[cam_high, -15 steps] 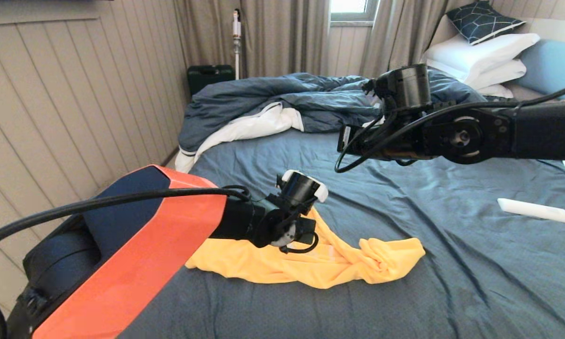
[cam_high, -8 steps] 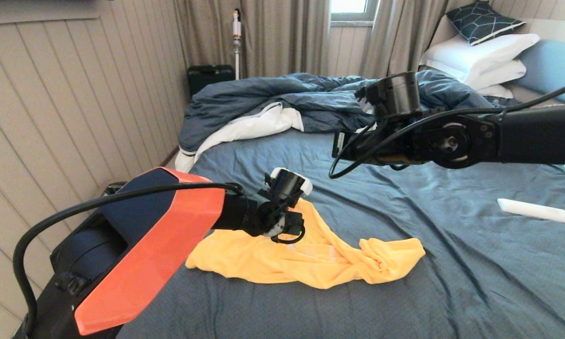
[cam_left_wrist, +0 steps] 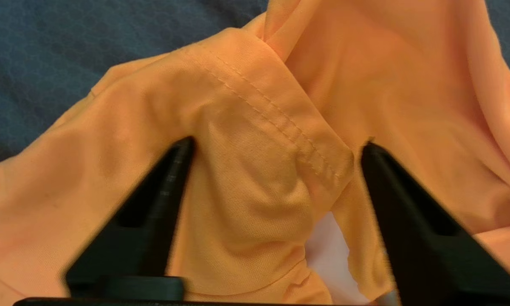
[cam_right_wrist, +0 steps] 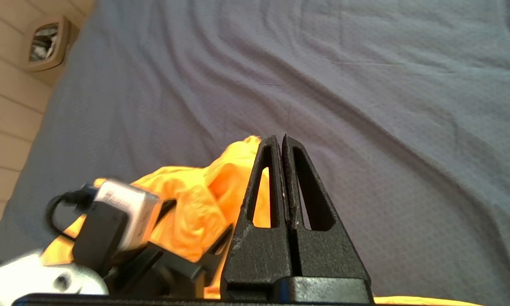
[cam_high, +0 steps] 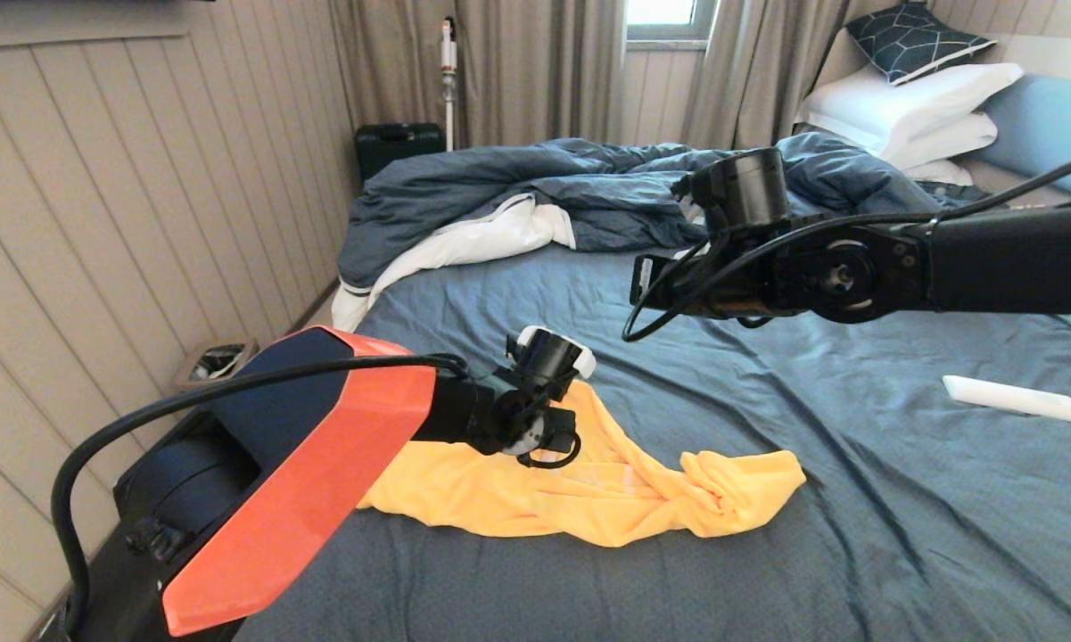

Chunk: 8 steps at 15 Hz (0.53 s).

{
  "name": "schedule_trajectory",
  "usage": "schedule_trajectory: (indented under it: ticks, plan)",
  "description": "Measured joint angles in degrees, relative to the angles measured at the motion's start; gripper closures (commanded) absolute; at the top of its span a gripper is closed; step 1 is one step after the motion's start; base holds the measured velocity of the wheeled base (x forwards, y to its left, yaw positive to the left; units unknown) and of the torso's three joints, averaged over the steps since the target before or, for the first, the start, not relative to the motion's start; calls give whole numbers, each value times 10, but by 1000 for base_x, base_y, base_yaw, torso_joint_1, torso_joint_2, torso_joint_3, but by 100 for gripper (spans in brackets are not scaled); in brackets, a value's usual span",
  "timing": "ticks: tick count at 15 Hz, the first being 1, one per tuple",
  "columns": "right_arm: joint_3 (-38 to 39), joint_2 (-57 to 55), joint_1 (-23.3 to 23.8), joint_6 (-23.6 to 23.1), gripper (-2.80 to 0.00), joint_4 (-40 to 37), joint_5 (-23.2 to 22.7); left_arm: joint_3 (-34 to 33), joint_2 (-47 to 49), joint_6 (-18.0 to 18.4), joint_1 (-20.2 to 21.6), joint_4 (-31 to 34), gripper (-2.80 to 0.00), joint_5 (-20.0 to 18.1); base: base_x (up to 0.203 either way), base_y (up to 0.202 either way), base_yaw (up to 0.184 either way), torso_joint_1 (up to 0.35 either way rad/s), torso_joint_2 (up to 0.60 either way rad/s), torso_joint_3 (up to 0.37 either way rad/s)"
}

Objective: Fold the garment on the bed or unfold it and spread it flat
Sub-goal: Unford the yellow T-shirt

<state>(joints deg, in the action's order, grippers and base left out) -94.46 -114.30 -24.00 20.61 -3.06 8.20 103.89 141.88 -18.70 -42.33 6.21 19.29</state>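
- Since a second ago, left gripper (cam_left_wrist: 276, 153) has pulled back slightly, jaws spread astride the garment's (cam_high: 589, 490) stitched hem fold.
- Right gripper (cam_right_wrist: 283, 142), pressed together, hangs above the bed (cam_high: 856, 499).

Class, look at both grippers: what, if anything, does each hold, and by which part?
Nothing held. The left gripper stands open astride a stitched hem fold of the garment; the right gripper is shut, empty.

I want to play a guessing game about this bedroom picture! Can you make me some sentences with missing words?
1. The crumpled T-shirt lying on the bed's slate-blue sheet is coloured ____.
2. The left gripper, low over the shirt, has a stitched hem between fingers that stand ____.
3. The right gripper, above the sheet, is ____ and holds nothing.
4. The rumpled duvet is dark ____.

Missing words: yellow; open; shut; blue
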Motion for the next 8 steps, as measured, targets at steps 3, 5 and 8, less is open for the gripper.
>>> schedule_trajectory:
  ticks: [3,5,8]
  plan:
    - [0,-3,-1,0,0,0,0,-5,1,-5,1,0,0,0,0,0,0,0,0,0]
    - [0,-5,-1,0,0,1,0,-8,0,-6,1,2,0,1,0,0,0,0,0,0]
    - [0,-7,0,0,0,1,0,-12,-2,-9,5,3,0,1,0,0,0,0,0,0]
